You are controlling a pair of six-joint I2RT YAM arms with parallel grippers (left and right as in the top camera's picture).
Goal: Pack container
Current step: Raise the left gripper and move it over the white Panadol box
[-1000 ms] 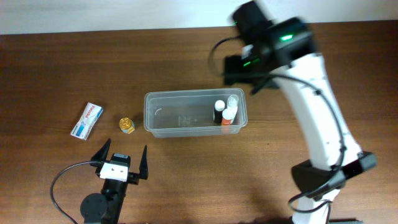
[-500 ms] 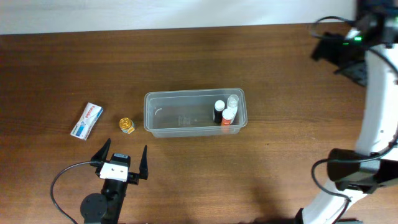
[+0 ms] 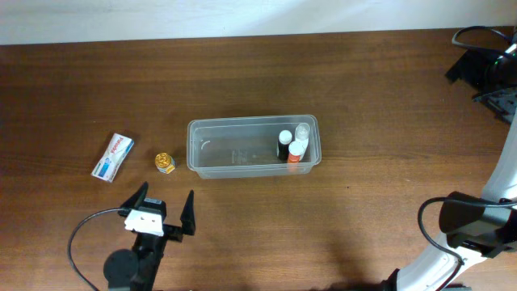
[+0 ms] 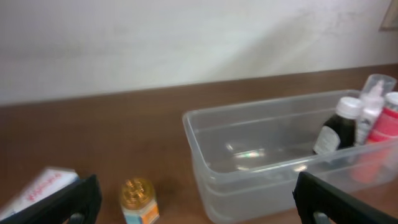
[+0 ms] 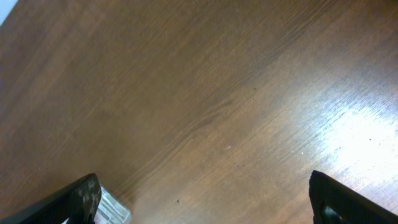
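Three things already stand upright in the container (image 3: pixel 234 150), packed tight at the end nearer the right arm, I'd guess to keep the rest of its floor free: a dark bottle (image 3: pixel 284 145) with a white cap, a clear bottle (image 3: pixel 302 131) and a red bottle (image 3: pixel 296 153). The container sits about mid-table, a long see-through plastic tub with rounded corners and a lipped rim, its walls glossy enough to catch a streak of light. Two things wait outside it on the brown, wood-grained table (image 3: pixel 363 97): a little jar (image 3: pixel 166 162), yellow with a shiny gold lid, just beside the tub's empty end, and a flat box (image 3: pixel 112 156), white with blue and red print, lying at a slant a bit further out. The left gripper (image 3: pixel 167 191) hangs low at the table's near edge, its black fingers spread wide and holding nothing, pointed towards the jar and the tub, which looks to me like lining up for the jar. The right gripper (image 5: pixel 205 202) is off by the far corner, well apart from everything, fingers wide and empty above bare wood, out of the way as far as I can judge.
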